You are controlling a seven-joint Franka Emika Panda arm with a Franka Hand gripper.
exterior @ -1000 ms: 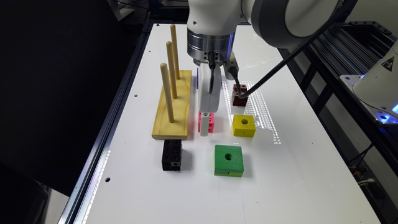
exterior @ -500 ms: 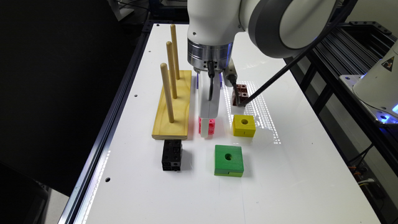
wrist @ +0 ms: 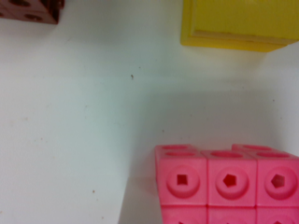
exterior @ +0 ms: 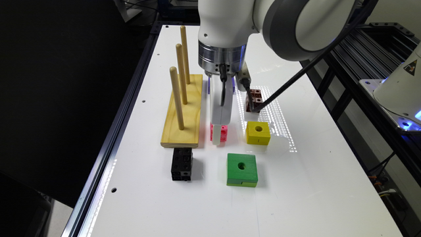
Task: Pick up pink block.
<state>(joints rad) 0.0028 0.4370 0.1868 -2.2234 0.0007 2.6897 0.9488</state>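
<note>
Gripper [exterior: 216, 140] lower than second ago, white part now down at pink block [exterior: 223, 132]. Near to far on white surface [exterior: 296, 197]: black block [exterior: 181, 163], green block [exterior: 242, 169], pink block beside yellow block [exterior: 258, 132], brown block [exterior: 254, 99]. Fingers hidden, possibly straddling block; spread cannot tell.

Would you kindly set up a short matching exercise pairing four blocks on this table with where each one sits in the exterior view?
Things:
1. pink block
2. black block
3. green block
4. brown block

Places:
A. nearest the camera, below the yellow block
B. under the gripper, beside the wooden peg board
C. farthest back, behind the yellow block
D. just in front of the peg board's near end

Pairs: 1-B, 2-D, 3-A, 4-C
</note>
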